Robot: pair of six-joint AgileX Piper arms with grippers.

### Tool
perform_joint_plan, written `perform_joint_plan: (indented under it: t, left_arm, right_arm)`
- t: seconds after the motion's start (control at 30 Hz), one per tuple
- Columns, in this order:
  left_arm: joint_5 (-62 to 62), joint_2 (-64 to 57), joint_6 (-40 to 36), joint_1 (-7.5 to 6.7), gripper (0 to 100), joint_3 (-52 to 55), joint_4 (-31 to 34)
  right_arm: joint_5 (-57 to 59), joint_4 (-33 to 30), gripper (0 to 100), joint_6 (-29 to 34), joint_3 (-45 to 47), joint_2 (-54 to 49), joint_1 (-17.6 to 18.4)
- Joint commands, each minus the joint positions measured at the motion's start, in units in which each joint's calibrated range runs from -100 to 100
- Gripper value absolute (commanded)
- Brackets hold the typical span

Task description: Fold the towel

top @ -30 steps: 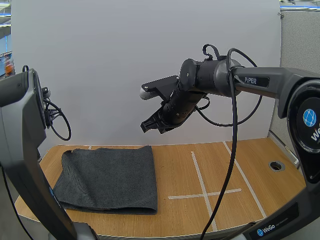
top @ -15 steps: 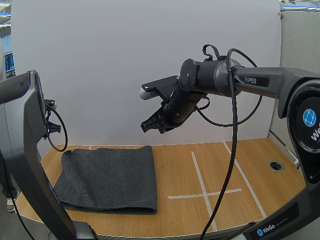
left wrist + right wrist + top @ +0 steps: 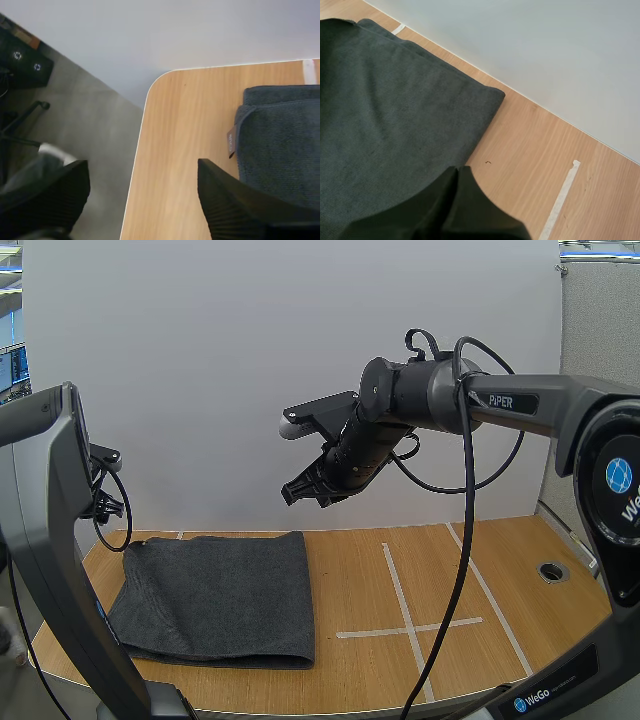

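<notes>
Your left gripper [image 3: 140, 172] stands wide open and empty over the far left corner of the light wooden table [image 3: 175, 150]. Your right gripper [image 3: 457, 172] hangs above, fingers pressed together on nothing. The folded dark grey towel [image 3: 220, 595] lies flat along the table's left edge.

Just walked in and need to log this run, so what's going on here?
A dark grey towel lies flat in layers on the left part of the wooden table. Neither robot arm holds it. The right gripper hangs shut in the air above the table, near the towel's right edge. The left gripper is open over the table's corner, beside the towel's tagged edge.
</notes>
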Motion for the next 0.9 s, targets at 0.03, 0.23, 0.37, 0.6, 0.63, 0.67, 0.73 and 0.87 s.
perform_joint_plan:
  t: [0.03, 0.23, 0.37, 0.6, 0.63, 0.67, 0.73, 0.87]
  left_arm:
    - [-2.0, 0.3, 6.8, 0.01, 100, -0.6, -9.8]
    - [-1.8, 2.3, 24.8, 0.01, 100, -0.7, -27.1]
    - [0.3, 4.9, 32.0, 0.07, 100, -1.3, -33.3]
    - [21.0, 12.5, 35.1, 2.01, 100, -12.2, -38.1]
    - [24.1, 13.7, 35.5, 2.28, 100, -13.6, -38.7]
    - [26.5, 14.8, 36.2, 2.47, 100, -15.2, -39.0]
    - [29.4, 16.3, 37.7, 2.71, 100, -17.4, -39.3]
    - [30.0, 18.1, 41.8, 2.73, 100, -18.1, -40.3]
  right_arm:
    - [-0.7, 0.2, 0, -0.2, -0.4, -0.2, -0.3]
    - [-0.7, 0.2, 0, -0.2, -0.4, -0.2, -0.3]
    - [-0.7, 0.2, 0, -0.2, -0.4, -0.2, -0.3]
    - [-0.7, 0.2, 0, -0.2, -0.4, -0.2, -0.3]
    - [-0.7, 0.2, 0, -0.2, -0.4, -0.2, -0.3]
    - [-0.7, 0.2, 0, -0.2, -0.4, -0.2, -0.3]
    - [-0.7, 0.2, 0, -0.2, -0.4, -0.2, -0.3]
    - [-0.7, 0.2, 0, -0.2, -0.4, -0.2, -0.3]
